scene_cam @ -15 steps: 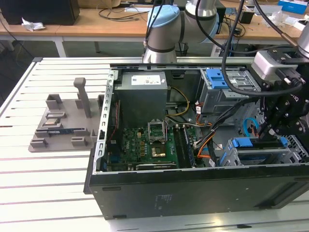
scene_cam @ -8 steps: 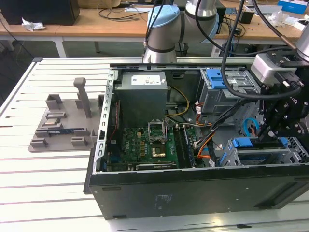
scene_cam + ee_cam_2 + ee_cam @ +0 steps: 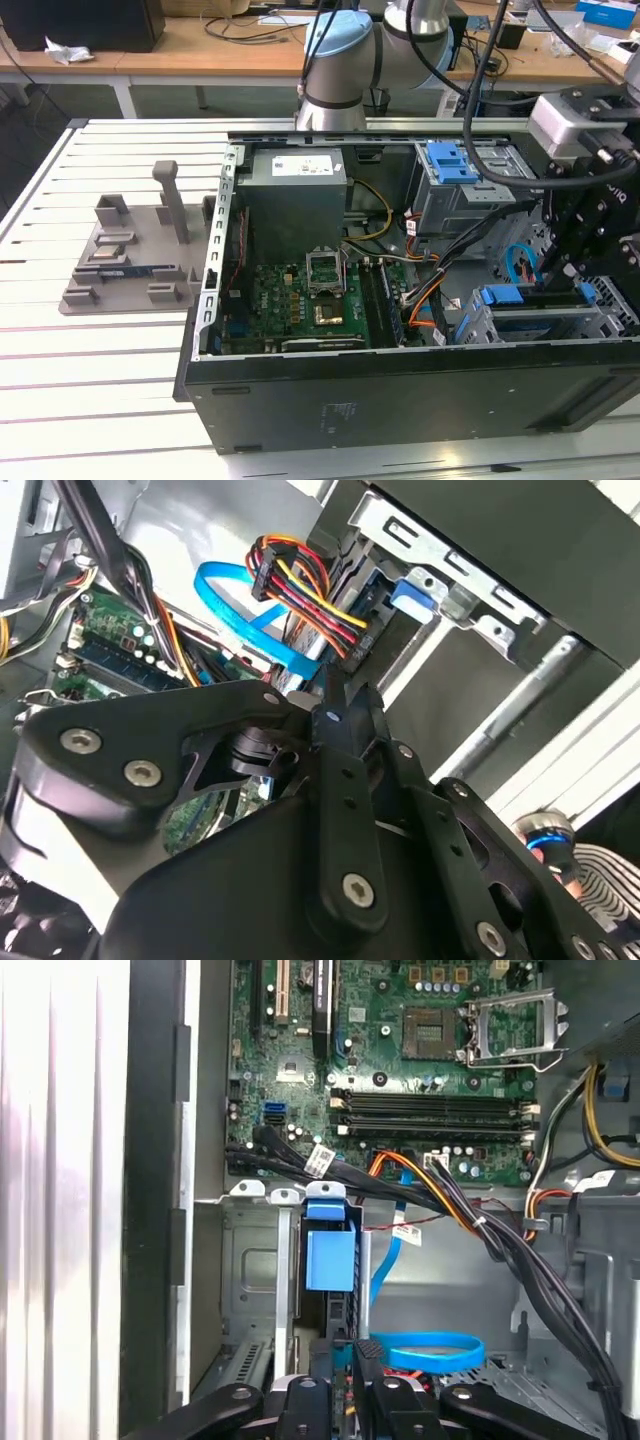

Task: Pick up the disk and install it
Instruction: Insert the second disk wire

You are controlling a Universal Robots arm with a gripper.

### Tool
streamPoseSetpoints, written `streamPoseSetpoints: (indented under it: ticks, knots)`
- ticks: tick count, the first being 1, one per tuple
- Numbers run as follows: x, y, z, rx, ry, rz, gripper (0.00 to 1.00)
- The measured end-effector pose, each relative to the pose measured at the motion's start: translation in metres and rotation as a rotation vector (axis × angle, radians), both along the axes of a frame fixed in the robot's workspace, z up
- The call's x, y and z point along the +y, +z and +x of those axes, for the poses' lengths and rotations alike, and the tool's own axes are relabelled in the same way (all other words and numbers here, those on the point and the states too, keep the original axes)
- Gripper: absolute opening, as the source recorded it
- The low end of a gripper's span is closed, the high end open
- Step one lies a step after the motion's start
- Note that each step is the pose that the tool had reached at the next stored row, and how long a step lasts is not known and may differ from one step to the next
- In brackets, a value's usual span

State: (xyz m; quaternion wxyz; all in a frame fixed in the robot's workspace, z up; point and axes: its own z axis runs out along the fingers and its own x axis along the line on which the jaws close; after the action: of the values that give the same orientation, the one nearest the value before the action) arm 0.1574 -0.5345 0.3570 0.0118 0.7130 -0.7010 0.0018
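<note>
On the exterior view's left, a grey fixture tray [image 3: 130, 262] lay on the white slatted worktop [image 3: 90, 400]. To its right sat the open computer case [image 3: 400, 400], its green motherboard [image 3: 300, 300] flat inside and a power supply [image 3: 295, 195] behind. Farther right stood a grey drive bay topped by a blue latch bracket [image 3: 450, 160]. At the exterior view's right, the black gripper [image 3: 575, 270] hung low over the case's near drive cage [image 3: 485, 330], where the disk [image 3: 535, 297] stood on edge in its blue carrier. In the first wrist view the fingers [image 3: 368, 1360] were narrow, slightly open above the drive cage
</note>
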Motion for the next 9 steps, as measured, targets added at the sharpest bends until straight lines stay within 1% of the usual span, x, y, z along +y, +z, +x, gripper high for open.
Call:
streamPoseSetpoints:
  ticks: [2, 4, 5, 7, 9]
  knots:
    - [0.0, 0.0064, 0.0, 0.0, 0.0, -0.0001, 0.24]
    - [0.0, 0.01, 0.0, 0.0, 0.0, -0.0001, 0.24]
    - [0.0, 0.0183, 0.0, 0.0, 0.0, -0.0001, 0.24]
    - [0.0, 0.0262, 0.0, 0.0, 0.0, -0.0001, 0.24]
    - [0.0, 0.0325, 0.0, 0.0, 0.0, 0.0, 0.24]
